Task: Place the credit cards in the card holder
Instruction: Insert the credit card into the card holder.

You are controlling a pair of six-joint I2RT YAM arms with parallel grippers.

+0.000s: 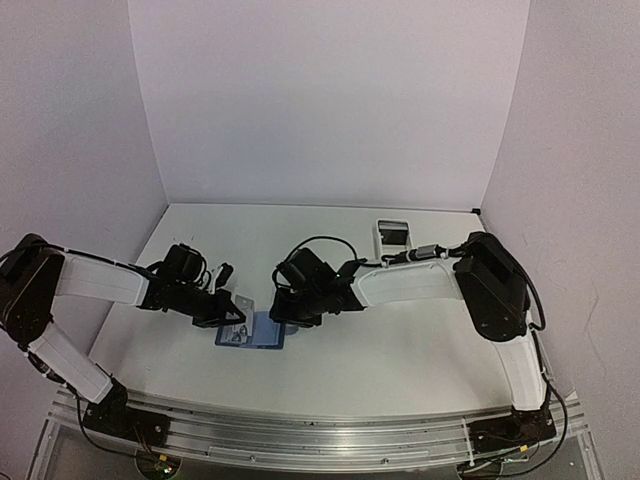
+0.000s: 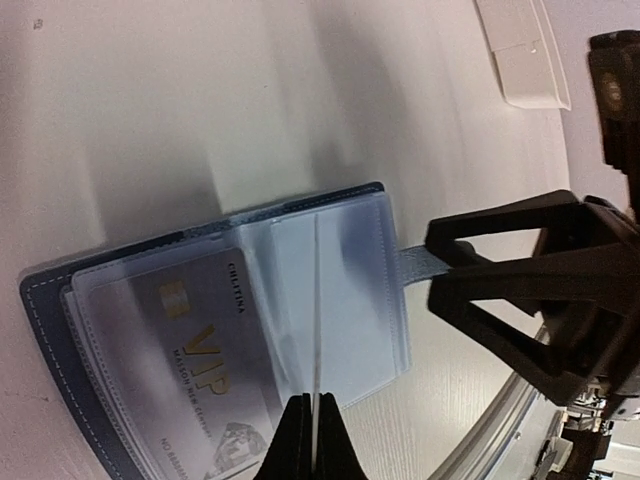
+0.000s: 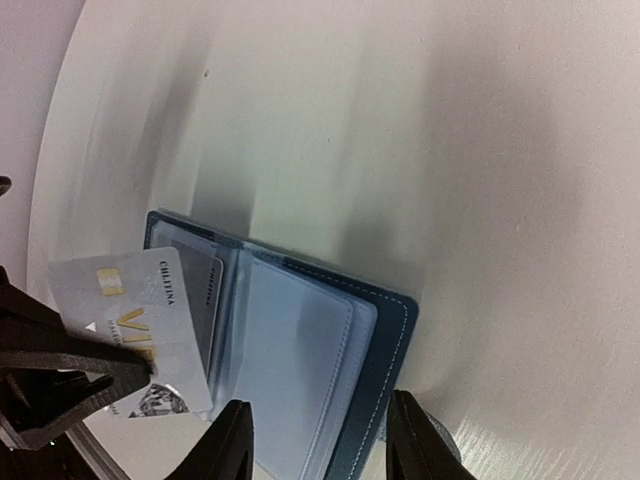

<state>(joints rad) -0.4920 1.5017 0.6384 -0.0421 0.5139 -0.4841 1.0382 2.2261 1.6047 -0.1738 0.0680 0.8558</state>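
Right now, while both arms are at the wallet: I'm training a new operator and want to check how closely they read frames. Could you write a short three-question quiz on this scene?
1. True or false: the card holder lies folded shut on the table.
2. The gold word printed on the credit card reads: A) VIP B) GOLD C) CLUB
3. Which gripper has its fingers apart, and which is shut?

Key
1. False: it lies open, with its clear sleeves showing.
2. A.
3. The right gripper is open above the card holder. The left gripper is shut.
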